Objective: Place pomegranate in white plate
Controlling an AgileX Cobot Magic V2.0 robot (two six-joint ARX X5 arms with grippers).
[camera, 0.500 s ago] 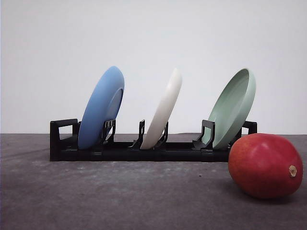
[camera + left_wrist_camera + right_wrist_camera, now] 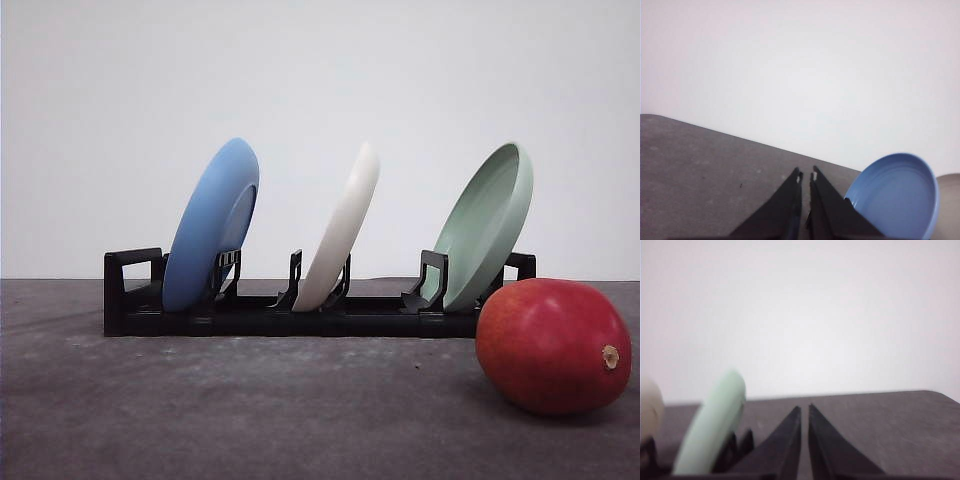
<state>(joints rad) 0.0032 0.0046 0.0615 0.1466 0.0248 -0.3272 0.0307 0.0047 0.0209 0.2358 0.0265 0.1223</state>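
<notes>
The pomegranate (image 2: 556, 345), glossy red with a tan stem nub, lies on the dark table at the front right. The white plate (image 2: 342, 230) stands on edge in the middle slot of a black rack (image 2: 250, 310), leaning right. A sliver of the white plate (image 2: 651, 410) shows at the edge of the right wrist view. My left gripper (image 2: 806, 176) is shut, fingertips together above the table beside the blue plate. My right gripper (image 2: 804, 409) is shut too, near the pale green plate, with nothing held.
A blue plate (image 2: 212, 225) (image 2: 897, 195) stands in the rack's left slot and a pale green plate (image 2: 490, 225) (image 2: 710, 430) in its right slot, just behind the pomegranate. The dark grey table (image 2: 250, 410) stretches in front of the rack.
</notes>
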